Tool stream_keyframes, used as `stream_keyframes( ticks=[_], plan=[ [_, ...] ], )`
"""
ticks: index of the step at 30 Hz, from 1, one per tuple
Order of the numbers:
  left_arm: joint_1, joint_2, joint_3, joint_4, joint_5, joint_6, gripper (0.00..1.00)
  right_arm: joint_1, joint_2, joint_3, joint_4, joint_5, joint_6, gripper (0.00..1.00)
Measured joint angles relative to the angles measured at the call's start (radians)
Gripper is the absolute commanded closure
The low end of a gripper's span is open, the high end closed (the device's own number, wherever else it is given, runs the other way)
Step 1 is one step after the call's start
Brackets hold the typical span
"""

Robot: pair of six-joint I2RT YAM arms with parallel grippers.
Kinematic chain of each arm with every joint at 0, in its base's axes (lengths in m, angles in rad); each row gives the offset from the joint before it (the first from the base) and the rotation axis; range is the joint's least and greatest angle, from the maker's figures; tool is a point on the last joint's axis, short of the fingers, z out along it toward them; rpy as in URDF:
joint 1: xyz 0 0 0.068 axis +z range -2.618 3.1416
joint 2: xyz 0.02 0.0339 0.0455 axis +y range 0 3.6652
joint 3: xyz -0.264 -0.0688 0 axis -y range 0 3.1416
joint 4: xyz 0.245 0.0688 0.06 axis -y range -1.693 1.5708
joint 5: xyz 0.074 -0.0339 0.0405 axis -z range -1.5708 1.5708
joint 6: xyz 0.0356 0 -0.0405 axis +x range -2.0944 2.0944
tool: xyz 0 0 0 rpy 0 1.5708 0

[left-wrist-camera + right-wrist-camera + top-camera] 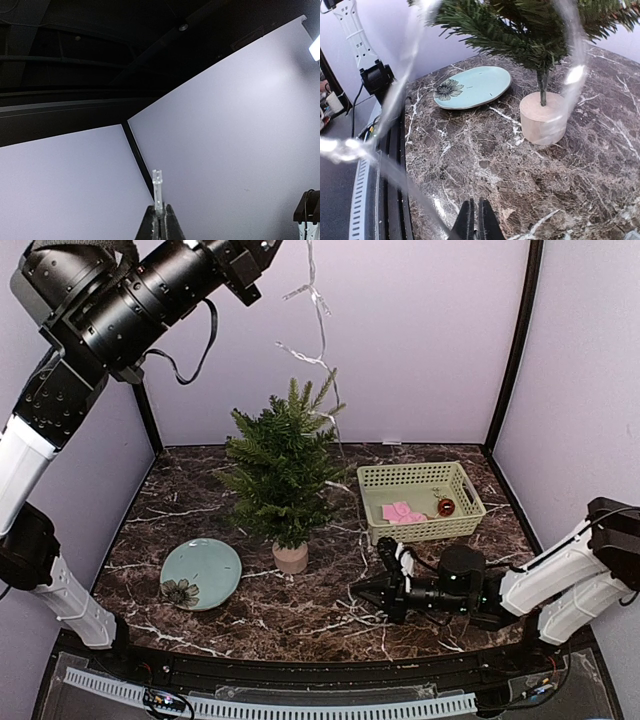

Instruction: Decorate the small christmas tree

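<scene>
dark marble table [180, 510], small christmas tree [282, 470] in pot, pale blue plate [205, 565], green basket [430, 528]

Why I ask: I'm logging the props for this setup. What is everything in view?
small christmas tree: one, dark green in a beige pot, mid-table
light string: one, clear, hanging from above onto the tree
plate: one, pale teal with a flower, left of the tree
basket: one, light green, right of the tree
ball: one, red, in the basket
pink pieces: count unclear, in the basket
table: one, dark marble
left hand: raised high, shut on the light string
right hand: low over the table, shut
</scene>
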Motion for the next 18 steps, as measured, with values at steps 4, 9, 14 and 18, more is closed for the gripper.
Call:
stream_keyframes(
  ticks=[4, 9, 14, 18],
  plan=[
    [0.0, -0.042, -0.055, 0.025, -0.048, 0.018, 1.0, 0.009, -0.16, -0.001, -0.112, 0.023, 0.013, 1.0],
    [0.015, -0.12, -0.179, 0.078, -0.117, 0.039, 1.0, 0.021, -0.467, 0.06, -0.323, 0.083, -0.007, 1.0],
    [0.105, -0.144, -0.222, 0.13, -0.126, 0.012, 1.0, 0.023, -0.663, 0.183, -0.478, 0.182, -0.063, 1.0],
    [0.22, -0.133, -0.211, 0.147, -0.098, -0.04, 1.0, 0.023, -0.691, 0.275, -0.556, 0.257, -0.116, 1.0]
  ],
)
